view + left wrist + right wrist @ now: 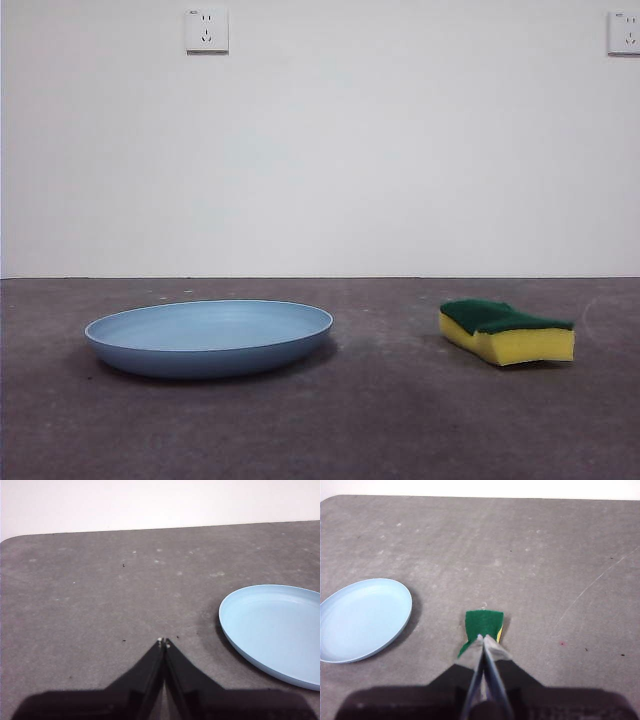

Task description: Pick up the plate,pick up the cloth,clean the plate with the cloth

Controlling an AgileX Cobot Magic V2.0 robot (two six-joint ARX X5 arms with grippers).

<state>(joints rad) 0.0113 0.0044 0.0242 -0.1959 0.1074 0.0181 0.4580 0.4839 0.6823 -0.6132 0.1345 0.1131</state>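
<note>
- The plate sits flat on the grey table, over on the left side in my front view. Light blue, empty, nothing touching it.
- The cloth is really a sponge: yellow body, dark green scouring side facing up. It lies on the table well apart from the plate, off to the right in the front view.
- My left gripper hangs above bare table with its jaws pressed together, holding nothing. On the left wrist cam the plate is near it, off to one side, not touching.
- My right gripper is also closed and empty, with its tips short of the sponge and high above the table. They only overlap the sponge in the right wrist cam, not touching it. The plate shows there too, well clear of it.
- Neither arm shows up in the front view. Behind the table it's a plain white wall with two outlets.
</note>
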